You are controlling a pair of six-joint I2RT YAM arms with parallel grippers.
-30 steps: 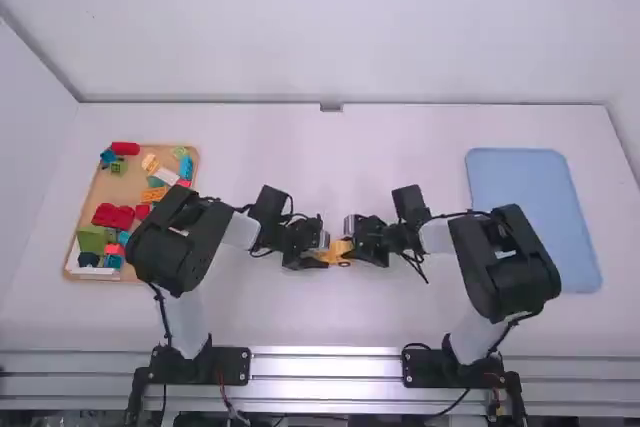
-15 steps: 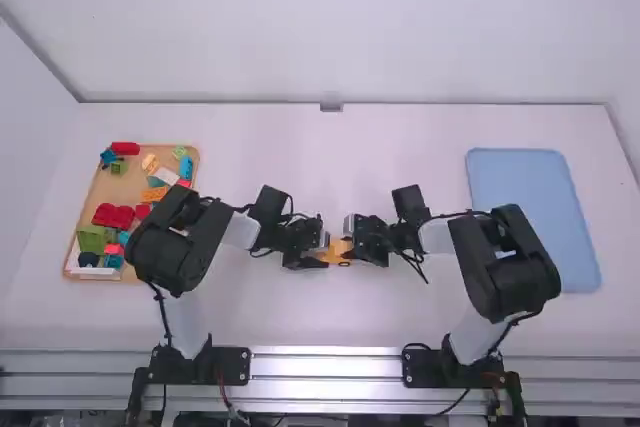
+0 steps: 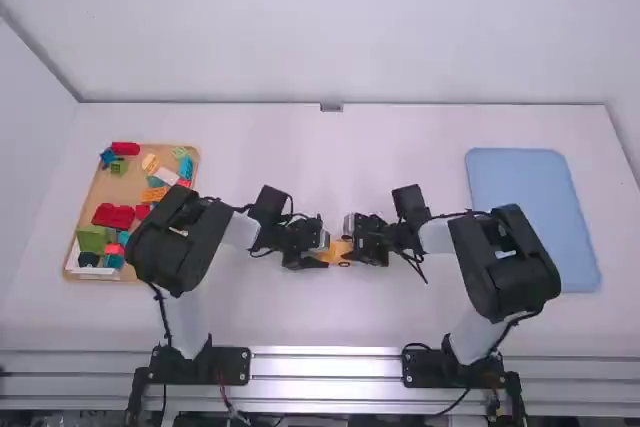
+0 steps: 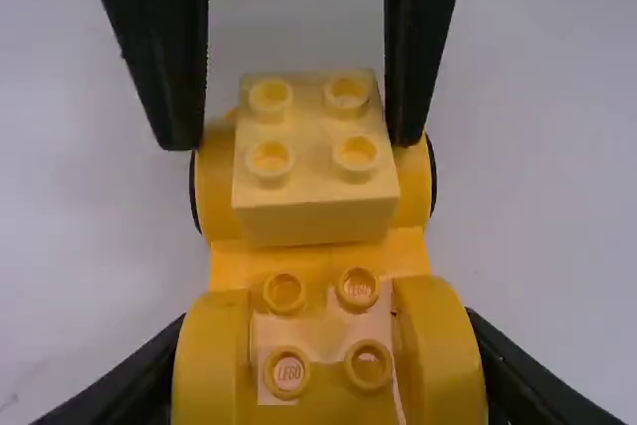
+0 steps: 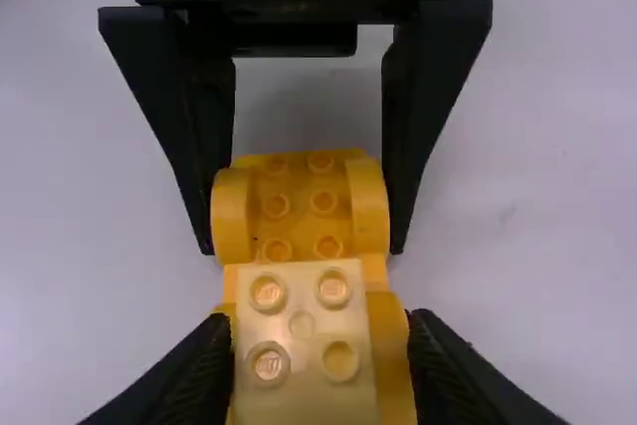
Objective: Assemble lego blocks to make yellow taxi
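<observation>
Mid-frame: pale-yellow block (image 4: 314, 214) sits on orange chassis (image 4: 318, 264), left pincer (image 5: 303, 236) clamped on the latter, right pincer (image 4: 294, 143) slightly apart; upper body likely remains.

The chassis (image 4: 227, 264) is a warm orange-yellow, with black wheel edges (image 4: 433, 174), and the four-stud brick (image 4: 314, 211) is a paler, buttery yellow (closer to cream than to orange). The left pincer (image 3: 322, 253) and right pincer (image 3: 352, 244) are black; both arms alternate white links with black joints. The bench (image 3: 320, 317) is plain white, and the metal rail (image 3: 325, 368) silvery grey, striped lengthwise with darker lines. The right-hand tray (image 3: 530, 217) is solid light blue. The block tray (image 3: 128, 179) is tan, its blocks a mix of red (image 3: 114, 216), bright blue (image 3: 186, 167), orange (image 3: 154, 194), lime green (image 3: 91, 239), teal (image 3: 154, 182) and white (image 3: 167, 176).
</observation>
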